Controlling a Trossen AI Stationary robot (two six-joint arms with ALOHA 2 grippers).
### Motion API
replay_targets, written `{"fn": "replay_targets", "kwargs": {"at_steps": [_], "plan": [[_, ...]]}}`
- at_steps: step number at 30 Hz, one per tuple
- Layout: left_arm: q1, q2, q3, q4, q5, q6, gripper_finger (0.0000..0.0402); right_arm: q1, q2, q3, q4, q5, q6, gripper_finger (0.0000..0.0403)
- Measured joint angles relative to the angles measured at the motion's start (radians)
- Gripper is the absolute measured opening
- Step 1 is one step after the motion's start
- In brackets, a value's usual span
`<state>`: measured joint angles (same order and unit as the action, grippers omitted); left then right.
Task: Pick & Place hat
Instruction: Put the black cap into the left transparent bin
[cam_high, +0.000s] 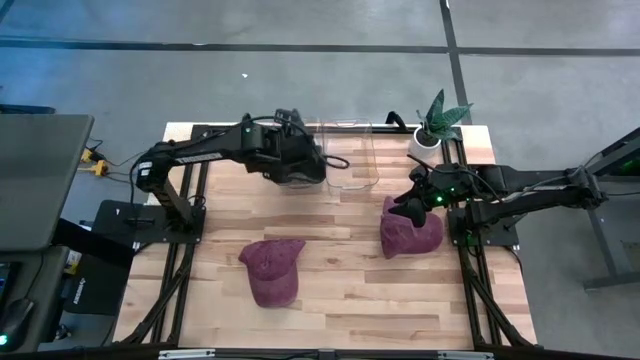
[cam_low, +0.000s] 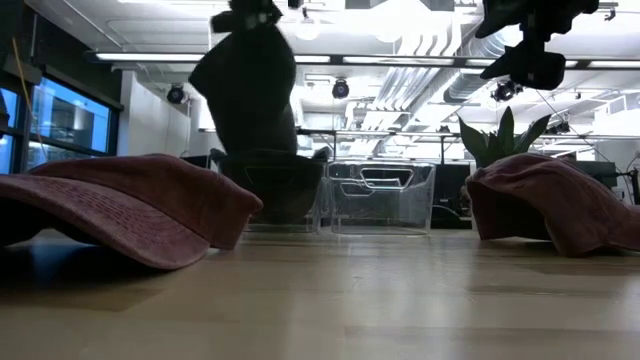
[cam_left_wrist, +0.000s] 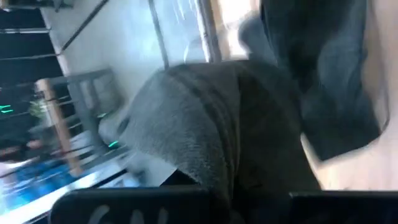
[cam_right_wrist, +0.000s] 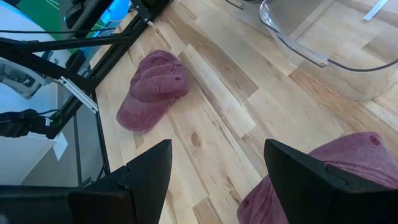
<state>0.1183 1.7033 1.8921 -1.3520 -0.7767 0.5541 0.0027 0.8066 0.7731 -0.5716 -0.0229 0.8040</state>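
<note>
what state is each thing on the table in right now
left tool: shut on a dark hat, over the clear bins
dark hat: hanging above the left bin
right tool: open, over the right maroon hat
left maroon hat: lying free
clear bins: upright, open

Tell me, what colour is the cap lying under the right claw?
Maroon fabric cap; the high view shows it best.

No legible text or labels anywhere.
</note>
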Motion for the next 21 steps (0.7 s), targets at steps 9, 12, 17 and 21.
{"fn": "replay_targets", "kwargs": {"at_steps": [9,12,17,21], "plan": [[0.023,0.115,0.009,0.127,-0.223,0.128,0.0000,0.000,-0.001,0.000,0.011,0.000,0.001,0.0250],[0.038,0.127,0.003,0.117,-0.229,0.135,0.0000,0.000,-0.001,0.000,0.011,0.000,0.000,0.0250],[0.061,0.171,0.001,0.106,-0.213,0.147,0.0000,0.000,-0.001,0.000,0.013,0.000,0.002,0.0250],[0.077,0.197,0.011,0.137,-0.192,0.154,0.0000,0.000,-0.001,0.000,0.016,0.000,0.002,0.0250]]}}
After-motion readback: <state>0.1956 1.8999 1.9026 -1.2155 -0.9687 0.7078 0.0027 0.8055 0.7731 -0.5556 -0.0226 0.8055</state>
